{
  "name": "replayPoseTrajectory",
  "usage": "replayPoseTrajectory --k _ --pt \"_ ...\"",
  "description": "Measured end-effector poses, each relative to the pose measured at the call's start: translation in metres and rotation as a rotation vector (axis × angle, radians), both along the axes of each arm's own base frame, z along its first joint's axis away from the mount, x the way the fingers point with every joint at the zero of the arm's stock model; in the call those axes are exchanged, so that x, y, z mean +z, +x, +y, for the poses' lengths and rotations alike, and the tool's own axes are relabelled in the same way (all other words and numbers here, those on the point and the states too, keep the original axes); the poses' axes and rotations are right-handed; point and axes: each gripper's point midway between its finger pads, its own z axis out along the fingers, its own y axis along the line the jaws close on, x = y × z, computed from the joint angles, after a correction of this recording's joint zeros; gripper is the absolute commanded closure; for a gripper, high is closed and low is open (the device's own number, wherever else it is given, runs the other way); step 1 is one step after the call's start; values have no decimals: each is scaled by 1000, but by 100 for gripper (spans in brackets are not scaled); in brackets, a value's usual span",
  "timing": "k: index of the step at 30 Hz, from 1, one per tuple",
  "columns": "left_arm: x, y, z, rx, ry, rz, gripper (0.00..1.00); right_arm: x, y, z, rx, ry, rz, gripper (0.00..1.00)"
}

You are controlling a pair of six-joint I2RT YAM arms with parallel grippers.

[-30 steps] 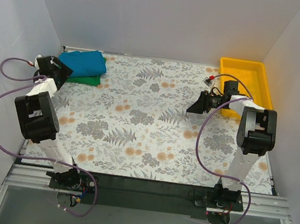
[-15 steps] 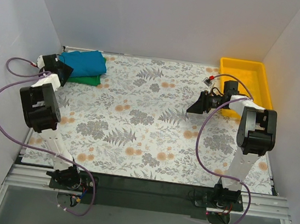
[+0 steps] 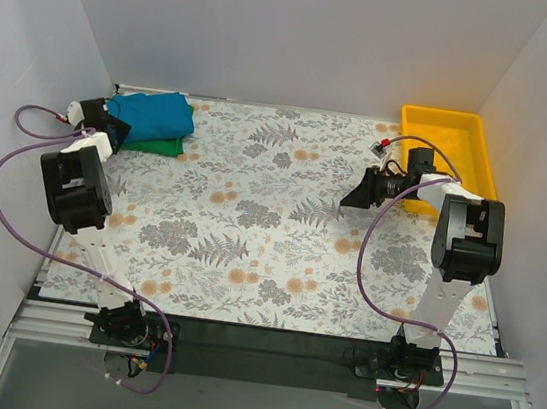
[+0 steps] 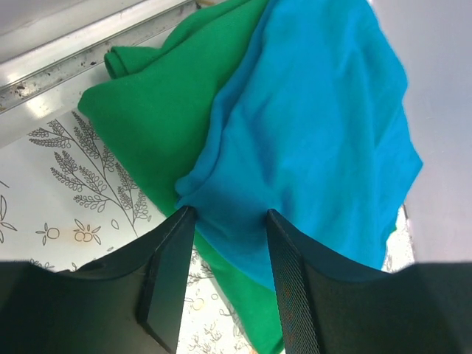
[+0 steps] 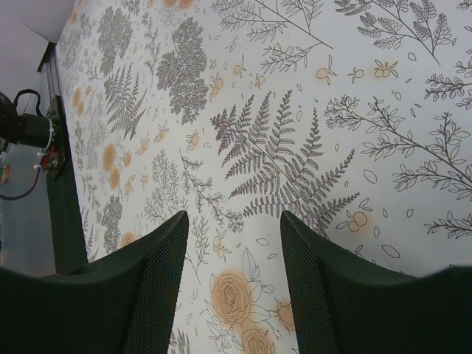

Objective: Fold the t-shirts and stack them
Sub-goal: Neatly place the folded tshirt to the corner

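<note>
The folded teal-blue t-shirt (image 3: 152,114) lies on top of the folded green t-shirt (image 3: 156,145) at the far left corner of the table. In the left wrist view the blue shirt (image 4: 317,133) covers most of the green one (image 4: 158,110). My left gripper (image 3: 114,126) is open at the stack's left edge, and its fingertips (image 4: 228,221) straddle the blue shirt's near corner, closing on it. My right gripper (image 3: 352,197) is open and empty over the floral cloth at the right, its fingers (image 5: 158,273) apart above the bare pattern.
A yellow plastic tray (image 3: 448,152) stands at the far right corner, just behind my right arm. A floral cloth (image 3: 272,214) covers the table. White walls close in the left, back and right sides. A metal rail (image 4: 66,59) runs past the shirts.
My left arm has moved slightly right and back, bringing its gripper closer against the left edge of the shirt stack. The right arm and both shirts have not moved.
</note>
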Motion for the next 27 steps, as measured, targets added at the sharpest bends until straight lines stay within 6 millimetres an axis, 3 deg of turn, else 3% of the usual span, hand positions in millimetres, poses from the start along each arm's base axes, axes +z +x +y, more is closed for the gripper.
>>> replayPoseTrajectory --k 3,4,8,10,18,27 --pt "-9 0 0 0 -5 13 64 -1 -1 0 0 -1 4 40" --pt "-12 -1 0 0 -8 19 73 -1 -1 0 0 -1 5 40" --pt "-15 0 -1 -1 -14 21 94 -2 -1 0 1 -1 11 40" --pt "-14 0 -1 -3 -11 17 100 -2 -1 0 1 -2 14 40" --pt "-6 -2 4 -22 53 31 100 -2 -1 0 2 -2 12 39" --pt "38 -7 21 -24 146 -13 100 -2 -1 0 5 -3 7 39"
